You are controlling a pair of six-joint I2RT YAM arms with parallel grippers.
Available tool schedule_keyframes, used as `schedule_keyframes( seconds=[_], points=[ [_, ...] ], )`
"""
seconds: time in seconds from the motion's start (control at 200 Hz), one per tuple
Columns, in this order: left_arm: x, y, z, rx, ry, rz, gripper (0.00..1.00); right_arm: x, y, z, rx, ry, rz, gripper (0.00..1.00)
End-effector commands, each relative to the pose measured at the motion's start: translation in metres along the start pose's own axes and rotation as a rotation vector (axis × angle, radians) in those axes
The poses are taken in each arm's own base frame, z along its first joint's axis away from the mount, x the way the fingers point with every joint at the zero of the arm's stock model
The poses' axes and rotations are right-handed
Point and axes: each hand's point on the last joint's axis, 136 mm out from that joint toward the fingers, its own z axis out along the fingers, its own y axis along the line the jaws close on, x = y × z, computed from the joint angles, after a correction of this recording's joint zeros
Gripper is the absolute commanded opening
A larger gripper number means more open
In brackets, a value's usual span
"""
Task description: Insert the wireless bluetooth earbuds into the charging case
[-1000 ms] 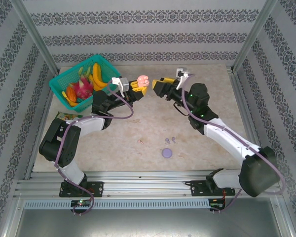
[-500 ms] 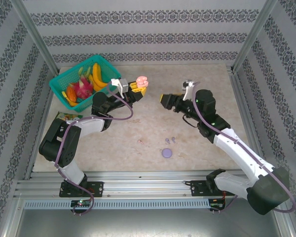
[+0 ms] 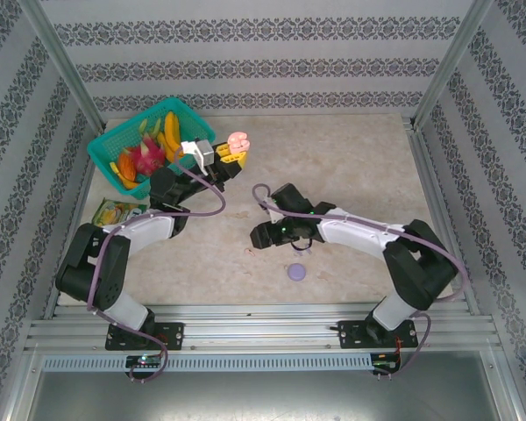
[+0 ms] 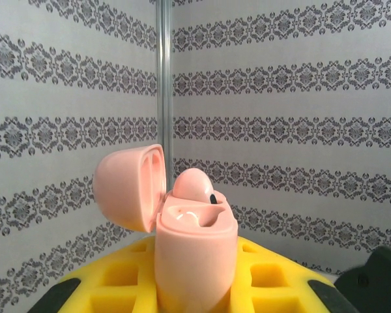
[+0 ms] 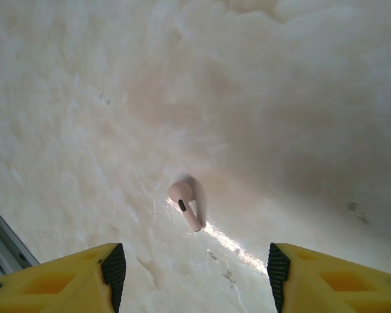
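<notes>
On the pale tabletop (image 3: pixel 351 158) lies the first hazard, as I judge it: the surface is hard, and if the right arm (image 3: pixel 359 230) sinks too low, its yellow fingers (image 5: pixel 65 277) would strike it before closing. The green basket (image 3: pixel 127 145) of toy fruit sits just beside the left arm (image 3: pixel 140 230), so a careless swing there could catch its rim. The pink case (image 4: pixel 195 248) is gripped only by its lower body, with its lid tipped open to the left; a hard push while loading could twist it in the grip or knock the lid over. The lilac case (image 3: pixel 296 272) lies flat near the right forearm and could be swept aside. Smallest and likeliest to go astray is the loose pink earbud (image 5: pixel 186 203), lying on its side on the tabletop — smooth and rounded, it may roll or squirt out of a skewed pinch. Its twin, the seated bud (image 4: pixel 192 186), could also be jolted loose. As for pose, the right arm reaches low and leftward across the middle, wrist turned down, the right tool (image 5: pixel 192 280) spread wide with the earbud lined up ahead of the gap, untouched. The left arm is folded and raised toward the back, the left tool (image 3: pixel 231 151) clamped narrow on the pink case — held upright, mouth up.
</notes>
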Motion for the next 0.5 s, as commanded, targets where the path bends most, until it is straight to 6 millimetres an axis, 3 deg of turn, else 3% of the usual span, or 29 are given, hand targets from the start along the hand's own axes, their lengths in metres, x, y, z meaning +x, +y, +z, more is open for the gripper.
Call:
schedule_keyframes(
  seconds=[0.0,0.235,0.495],
  points=[
    [-0.015,0.001,-0.009,-0.023,-0.022,0.051,0.00,0.006,0.004,0.006,0.034,0.059,-0.097,0.61],
    [-0.018,0.002,-0.015,-0.040,-0.019,0.060,0.00,0.015,0.007,0.028,0.089,0.147,-0.180,0.61],
    [-0.017,0.004,-0.015,-0.046,-0.021,0.059,0.00,0.011,0.007,0.047,0.141,0.179,-0.235,0.59]
  ],
)
